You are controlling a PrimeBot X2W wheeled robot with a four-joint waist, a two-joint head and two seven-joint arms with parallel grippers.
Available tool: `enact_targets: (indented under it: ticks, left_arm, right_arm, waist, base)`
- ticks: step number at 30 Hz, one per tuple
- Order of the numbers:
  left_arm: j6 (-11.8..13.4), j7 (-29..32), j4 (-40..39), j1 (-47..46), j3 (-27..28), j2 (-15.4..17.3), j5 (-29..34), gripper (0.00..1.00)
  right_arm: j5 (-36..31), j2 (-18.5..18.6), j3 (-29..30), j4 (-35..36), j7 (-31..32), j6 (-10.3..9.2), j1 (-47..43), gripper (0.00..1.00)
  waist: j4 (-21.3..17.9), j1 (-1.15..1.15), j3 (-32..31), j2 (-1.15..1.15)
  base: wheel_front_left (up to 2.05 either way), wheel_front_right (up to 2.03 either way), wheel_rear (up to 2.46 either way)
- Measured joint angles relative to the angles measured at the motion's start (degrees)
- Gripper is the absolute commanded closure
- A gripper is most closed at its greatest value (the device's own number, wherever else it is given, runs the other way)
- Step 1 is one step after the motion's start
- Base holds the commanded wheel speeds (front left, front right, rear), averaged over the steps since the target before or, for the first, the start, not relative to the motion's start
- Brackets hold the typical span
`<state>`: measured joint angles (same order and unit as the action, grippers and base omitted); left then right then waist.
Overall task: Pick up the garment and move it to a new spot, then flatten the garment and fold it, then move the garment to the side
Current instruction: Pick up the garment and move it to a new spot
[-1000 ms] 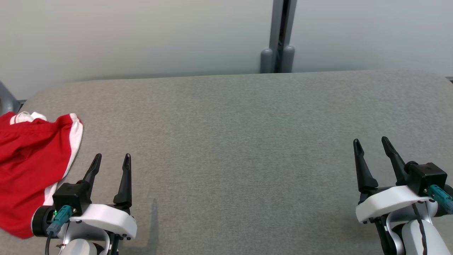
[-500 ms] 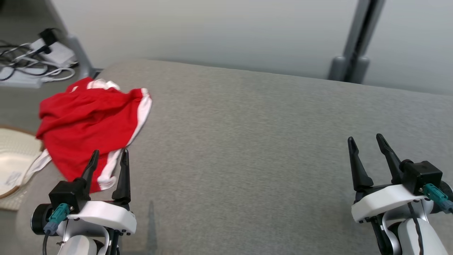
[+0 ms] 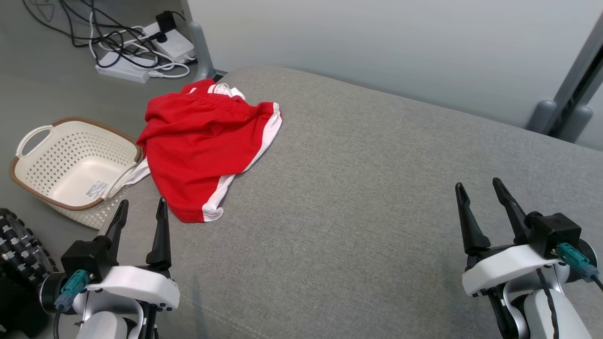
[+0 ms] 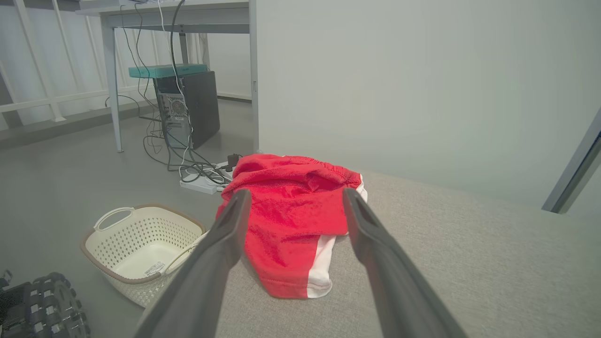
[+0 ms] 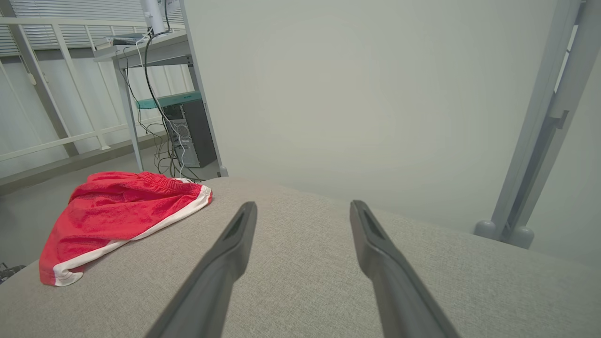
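Both pairs of jaws stand wide and empty over the near part of the grey desk (image 3: 353, 188); the left ones should probably reach forward and pinch a thick fold, not a thin edge. The red garment (image 3: 202, 146) lies crumpled ahead of the left jaws, not touching them, at the desk's left corner, well apart from the right jaws.
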<state>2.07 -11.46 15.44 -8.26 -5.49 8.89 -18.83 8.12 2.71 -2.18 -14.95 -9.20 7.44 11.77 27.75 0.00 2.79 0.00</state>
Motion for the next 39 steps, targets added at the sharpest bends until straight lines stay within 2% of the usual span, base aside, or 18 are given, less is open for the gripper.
enact_targets:
  ticks: [20, 27, 33, 39]
  left_arm:
    - [0.1, -0.2, 0.5, -1.8, -0.7, -0.1, -1.1, 0.0]
    - [0.1, 0.3, -0.7, -6.3, -0.1, 0.7, -1.9, 0.0]
    - [-1.9, 3.6, 3.3, -13.0, 1.5, 2.6, -5.0, 0.0]
    - [-5.7, 7.5, 14.6, -20.8, 2.3, 3.6, -9.3, 0.0]
  right_arm:
    - [0.0, 0.0, 0.6, -0.4, -0.4, 0.0, 0.3, 0.0]
    - [-0.4, 0.0, 0.0, 0.3, 0.3, 0.01, 1.0, 0.0]
    - [-2.2, 0.0, -0.2, 2.2, 2.2, 0.04, 2.6, 0.0]
    - [-4.9, 0.0, -0.7, 5.1, 4.7, 0.04, 5.2, 0.0]
  waist:
    - [2.2, 0.0, 0.8, 0.0]
    - [1.9, 0.0, 2.1, 0.0]
    - [-0.3, 0.0, 5.1, 0.0]
    - [-3.1, 0.0, 10.5, 0.0]
  base:
    - [0.0, 0.0, 0.0]
    - [0.0, 0.0, 0.0]
    - [0.0, 0.0, 0.0]
    - [0.0, 0.0, 0.0]
